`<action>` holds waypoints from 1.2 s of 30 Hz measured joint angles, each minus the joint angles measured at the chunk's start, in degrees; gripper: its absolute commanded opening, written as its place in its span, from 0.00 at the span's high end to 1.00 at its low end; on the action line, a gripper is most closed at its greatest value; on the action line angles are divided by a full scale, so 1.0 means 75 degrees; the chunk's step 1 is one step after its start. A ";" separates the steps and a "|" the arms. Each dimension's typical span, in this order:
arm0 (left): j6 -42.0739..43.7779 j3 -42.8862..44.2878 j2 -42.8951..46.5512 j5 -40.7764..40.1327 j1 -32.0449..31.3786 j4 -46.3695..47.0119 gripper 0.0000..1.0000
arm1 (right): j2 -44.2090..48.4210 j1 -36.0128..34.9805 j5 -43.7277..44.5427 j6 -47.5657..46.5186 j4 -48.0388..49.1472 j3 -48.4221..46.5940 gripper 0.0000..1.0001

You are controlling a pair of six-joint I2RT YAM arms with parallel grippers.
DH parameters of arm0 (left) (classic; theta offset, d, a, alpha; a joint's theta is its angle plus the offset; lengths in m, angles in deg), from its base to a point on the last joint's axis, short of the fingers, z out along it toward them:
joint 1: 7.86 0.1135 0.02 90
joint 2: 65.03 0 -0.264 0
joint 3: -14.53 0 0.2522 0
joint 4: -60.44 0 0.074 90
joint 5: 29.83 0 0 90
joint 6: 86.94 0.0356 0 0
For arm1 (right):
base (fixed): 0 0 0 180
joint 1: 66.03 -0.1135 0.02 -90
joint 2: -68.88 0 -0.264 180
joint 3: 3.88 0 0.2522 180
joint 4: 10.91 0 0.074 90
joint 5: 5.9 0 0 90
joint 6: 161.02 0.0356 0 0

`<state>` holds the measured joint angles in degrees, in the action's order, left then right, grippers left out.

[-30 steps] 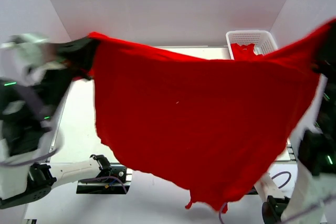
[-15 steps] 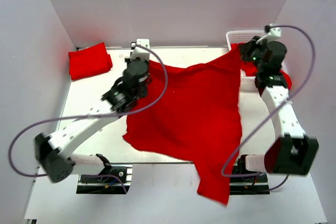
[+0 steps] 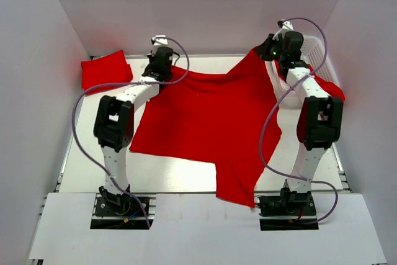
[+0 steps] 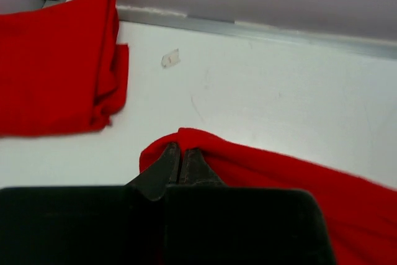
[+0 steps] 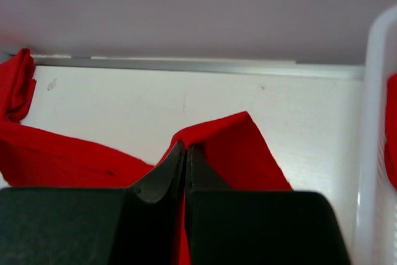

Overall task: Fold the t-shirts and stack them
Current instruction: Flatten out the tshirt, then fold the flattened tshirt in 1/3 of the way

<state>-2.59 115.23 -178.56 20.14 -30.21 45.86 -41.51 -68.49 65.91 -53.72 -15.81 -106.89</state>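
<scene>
The red t-shirt [image 3: 205, 122] looks light and floppy; corners suit gripping, and left gripper [image 4: 180, 151] and right gripper [image 5: 186, 151] each pinch one tight

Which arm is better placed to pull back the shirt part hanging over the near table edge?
Probably the right: the spread shirt overhangs beside that arm's base, though the right claw and left claw are both shut on far corners.

I count three t-shirts, namely one spread t-shirt [image 3: 205, 122], one folded t-shirt [image 3: 105, 71] and one half-hidden t-shirt [image 3: 333, 89], then one white basket [image 3: 317, 51], one counter [image 3: 93, 153] and two pincers, the left pincer [image 4: 180, 159] and the right pincer [image 5: 186, 156].
</scene>
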 measured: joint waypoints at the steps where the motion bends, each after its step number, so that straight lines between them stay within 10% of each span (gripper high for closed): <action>1: -0.0035 0.0350 -0.0335 0.0195 0.0172 0.0055 1.00 | -0.0239 -0.0058 0.0009 -0.0038 -0.0029 -0.0332 1.00; 12: 0.0239 0.3450 -0.3381 0.2894 0.1451 0.0140 1.00 | -0.2288 -0.0274 0.0466 -0.0391 -0.0781 -0.2900 1.00; 26: 0.1801 0.3366 -0.3620 0.5330 0.1880 -0.0082 1.00 | -0.2594 -0.0297 0.0749 -0.0595 -0.2119 -0.3235 1.00; 36: 0.2821 0.1953 -0.2311 0.5651 0.1929 -0.0801 1.00 | -0.0385 -0.0303 0.0431 -0.0539 -0.3818 -0.1606 1.00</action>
<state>18.57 129.88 -195.90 62.52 -15.74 39.85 -44.40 -70.77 69.14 -57.76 -44.44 -118.94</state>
